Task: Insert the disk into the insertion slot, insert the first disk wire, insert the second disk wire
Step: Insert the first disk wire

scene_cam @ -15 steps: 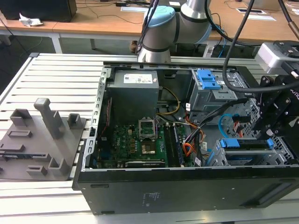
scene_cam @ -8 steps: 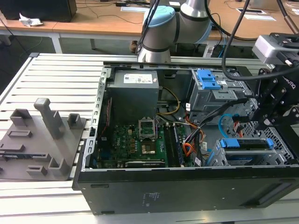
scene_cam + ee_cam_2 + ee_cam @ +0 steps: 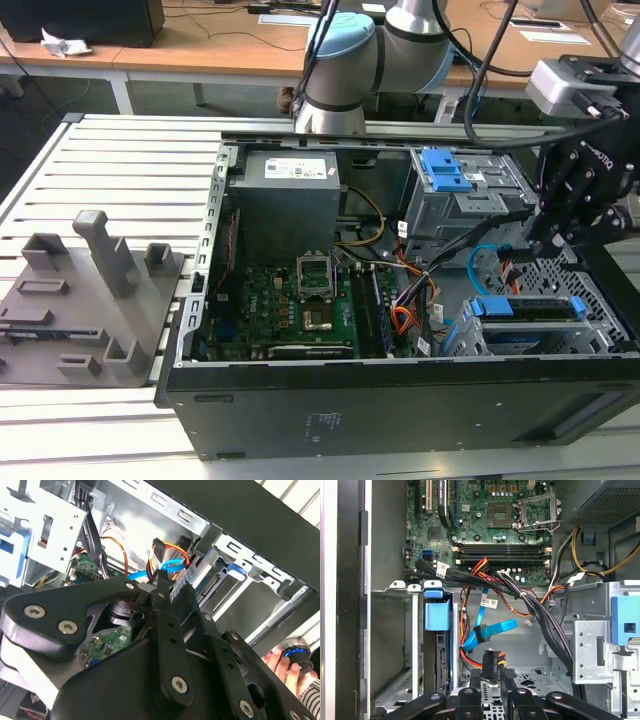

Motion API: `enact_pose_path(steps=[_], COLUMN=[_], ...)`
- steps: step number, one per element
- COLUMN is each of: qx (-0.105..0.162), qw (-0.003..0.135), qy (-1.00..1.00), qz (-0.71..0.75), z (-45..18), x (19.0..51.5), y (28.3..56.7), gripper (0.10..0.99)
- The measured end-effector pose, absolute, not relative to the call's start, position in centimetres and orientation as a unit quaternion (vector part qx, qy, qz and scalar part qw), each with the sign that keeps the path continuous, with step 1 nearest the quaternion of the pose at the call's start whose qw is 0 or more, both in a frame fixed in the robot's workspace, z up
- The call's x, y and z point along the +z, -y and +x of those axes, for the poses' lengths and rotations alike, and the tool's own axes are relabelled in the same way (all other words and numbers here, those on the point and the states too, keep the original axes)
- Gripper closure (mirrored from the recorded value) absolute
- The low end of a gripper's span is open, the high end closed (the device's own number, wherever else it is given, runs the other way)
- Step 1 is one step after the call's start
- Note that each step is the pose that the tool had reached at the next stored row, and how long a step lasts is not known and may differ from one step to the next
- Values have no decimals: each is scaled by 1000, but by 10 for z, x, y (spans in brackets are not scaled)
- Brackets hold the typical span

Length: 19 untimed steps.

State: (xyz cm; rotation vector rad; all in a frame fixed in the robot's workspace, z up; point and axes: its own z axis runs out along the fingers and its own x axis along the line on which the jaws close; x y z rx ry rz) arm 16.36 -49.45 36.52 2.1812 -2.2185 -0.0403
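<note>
Inside the insertion slot (image 3: pixel 416 630) sits the disk (image 3: pixel 441 662), long axis running along the bay, connector edge facing out. Just beside the disk, part-open fingers (image 3: pixel 509 682) surround the first disk wire (image 3: pixel 491 663); the second disk wire (image 3: pixel 495 627) loops nearby.

white cable tag (image 3: pixel 489 603) print unreadable; no legible text.

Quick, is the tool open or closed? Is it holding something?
Tool: part open, not yet holding the black plug with red and yellow wires.
</note>
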Motion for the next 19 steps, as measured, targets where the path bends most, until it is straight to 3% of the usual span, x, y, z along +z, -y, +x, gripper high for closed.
enact_pose_path(steps=[12,15,19], qx=[-7,-7,-7], qw=[21,21,21], qy=[713,713,713], qz=[701,701,701], z=[154,154,154], x=[351,351,351], y=[493,493,493], gripper=[784,910,910])
